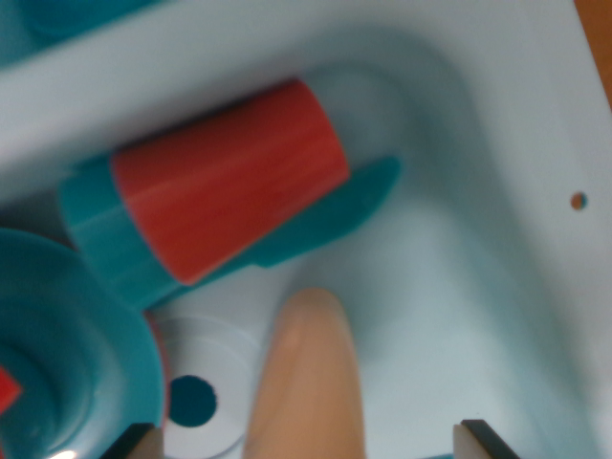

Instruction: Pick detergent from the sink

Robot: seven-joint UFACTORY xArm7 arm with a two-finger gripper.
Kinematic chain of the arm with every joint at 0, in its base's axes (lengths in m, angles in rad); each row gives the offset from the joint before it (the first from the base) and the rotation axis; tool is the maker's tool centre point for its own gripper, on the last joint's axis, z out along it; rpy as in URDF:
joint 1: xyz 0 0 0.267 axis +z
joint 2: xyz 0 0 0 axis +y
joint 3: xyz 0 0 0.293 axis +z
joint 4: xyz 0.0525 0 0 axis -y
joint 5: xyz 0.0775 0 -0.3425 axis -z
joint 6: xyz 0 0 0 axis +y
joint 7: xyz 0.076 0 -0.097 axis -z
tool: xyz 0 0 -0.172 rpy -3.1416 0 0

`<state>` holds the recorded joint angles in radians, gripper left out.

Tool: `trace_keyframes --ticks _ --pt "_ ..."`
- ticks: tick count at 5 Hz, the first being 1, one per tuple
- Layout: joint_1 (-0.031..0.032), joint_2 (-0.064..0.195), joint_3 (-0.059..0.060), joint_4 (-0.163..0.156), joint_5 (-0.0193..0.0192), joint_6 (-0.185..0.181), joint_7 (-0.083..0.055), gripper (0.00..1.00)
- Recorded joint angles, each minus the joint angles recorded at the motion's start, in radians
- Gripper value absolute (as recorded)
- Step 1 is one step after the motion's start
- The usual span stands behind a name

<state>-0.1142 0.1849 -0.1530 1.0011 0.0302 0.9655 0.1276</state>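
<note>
Approach step, I judge: jaws spread, holding nothing, above the pale-blue plastic sink; next, centre over the tan detergent bottle.

teal cup, tan oblong piece

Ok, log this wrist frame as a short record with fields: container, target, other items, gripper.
container: pale blue sink, seen from above, drain hole at the bottom left
target: detergent bottle, tan and elongated, beside the drain
other items: red and teal cup lying on its side; teal round item at the wrist view's left
gripper: fingertips at the bottom edge, spread apart, holding nothing
contact: none with the bottle
</note>
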Motion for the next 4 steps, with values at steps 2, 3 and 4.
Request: trace_keyframes --ticks 2,3,4 --pt "-0.0039 0.004 -0.003 -0.016 0.0001 -0.017 0.004 0.00" --pt "-0.0060 0.007 -0.005 -0.025 0.0001 -0.026 0.006 0.00" --pt "-0.0060 0.007 -0.005 -0.025 0.0001 -0.026 0.006 0.00"
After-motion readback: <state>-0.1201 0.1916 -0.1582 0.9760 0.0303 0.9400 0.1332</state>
